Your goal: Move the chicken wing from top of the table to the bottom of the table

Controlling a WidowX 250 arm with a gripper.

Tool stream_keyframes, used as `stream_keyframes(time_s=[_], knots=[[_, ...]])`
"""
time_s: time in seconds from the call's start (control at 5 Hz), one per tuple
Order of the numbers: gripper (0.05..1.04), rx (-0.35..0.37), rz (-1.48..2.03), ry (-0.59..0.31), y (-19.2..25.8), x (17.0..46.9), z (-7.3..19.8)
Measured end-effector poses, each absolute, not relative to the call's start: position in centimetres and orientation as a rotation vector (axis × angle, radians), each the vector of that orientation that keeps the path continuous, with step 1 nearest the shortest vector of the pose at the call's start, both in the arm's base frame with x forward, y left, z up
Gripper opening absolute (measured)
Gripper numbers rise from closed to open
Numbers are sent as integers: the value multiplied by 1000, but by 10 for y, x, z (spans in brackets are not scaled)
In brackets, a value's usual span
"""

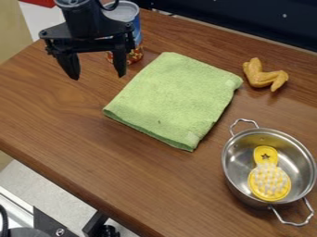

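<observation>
Gripper (98, 76), fingers apart, nr can (125, 9) (blue label (136, 27), print unclear), upper L; chicken wing (263, 76) upper R, towel (175, 99) btwn.

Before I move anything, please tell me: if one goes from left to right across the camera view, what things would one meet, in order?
The hand → green towel → chicken wing.
</observation>
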State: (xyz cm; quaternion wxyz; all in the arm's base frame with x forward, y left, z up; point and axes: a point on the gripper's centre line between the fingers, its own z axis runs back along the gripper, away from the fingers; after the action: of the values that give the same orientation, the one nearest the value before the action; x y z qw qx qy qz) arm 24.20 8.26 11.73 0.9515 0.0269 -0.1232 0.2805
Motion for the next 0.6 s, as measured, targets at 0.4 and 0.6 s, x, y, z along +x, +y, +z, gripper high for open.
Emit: stream_keyframes(time_s=[0.4,0.6], knots=[[997,64,643,-206,67,254,105],[997,27,633,-193,47,270,109]])
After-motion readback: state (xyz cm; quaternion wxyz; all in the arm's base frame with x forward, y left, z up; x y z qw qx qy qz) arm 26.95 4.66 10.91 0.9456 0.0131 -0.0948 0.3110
